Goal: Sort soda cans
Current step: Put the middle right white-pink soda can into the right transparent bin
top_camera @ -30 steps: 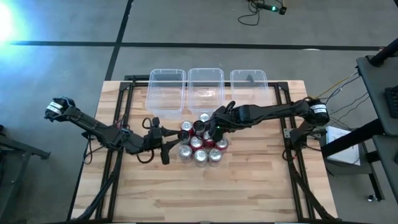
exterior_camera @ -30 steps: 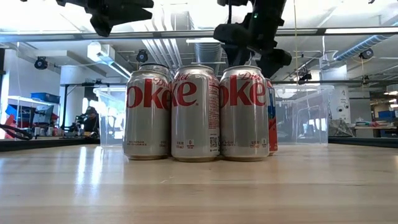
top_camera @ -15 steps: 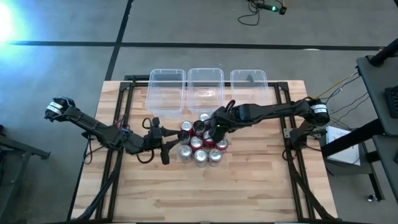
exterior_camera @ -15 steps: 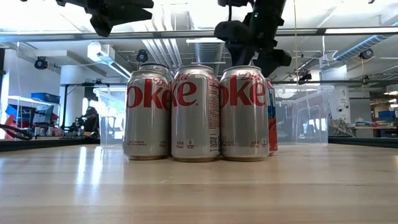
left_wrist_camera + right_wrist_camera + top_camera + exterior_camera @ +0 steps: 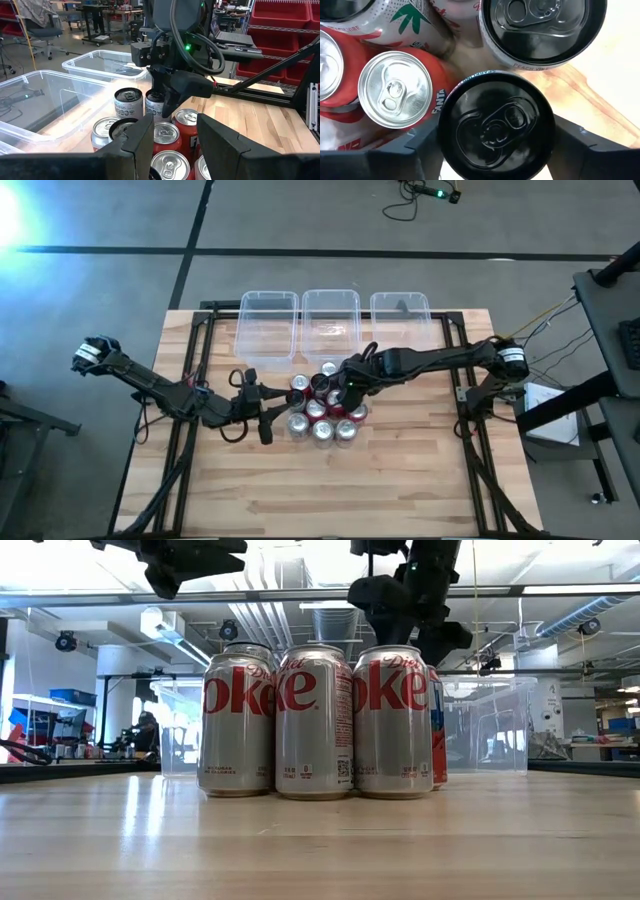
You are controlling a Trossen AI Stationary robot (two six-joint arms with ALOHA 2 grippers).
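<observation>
Since the cans are packed tight mid-table, I'm bringing the right gripper (image 5: 345, 387) straight down from above so it doesn't knock the neighbours. Its fingers are spread either side of a black-topped can (image 5: 496, 125), w/ the dark lid centred between them in the right wrist view; not pinching yet, as far as I can tell. Just beside it are a red Fanta can (image 5: 396, 90) and another dark-lidded can (image 5: 542, 27). I'm keeping the left gripper (image 5: 262, 412) parked at the cluster's left edge, fingers spread and holding nothing, so it's clear of the right arm's path. Three Diet Coke cans (image 5: 314, 720) are fronting the pack in the low view. Three clear bins (image 5: 330, 315) are waiting at the table's (image 5: 400, 480) far edge, prob. one per colour.
</observation>
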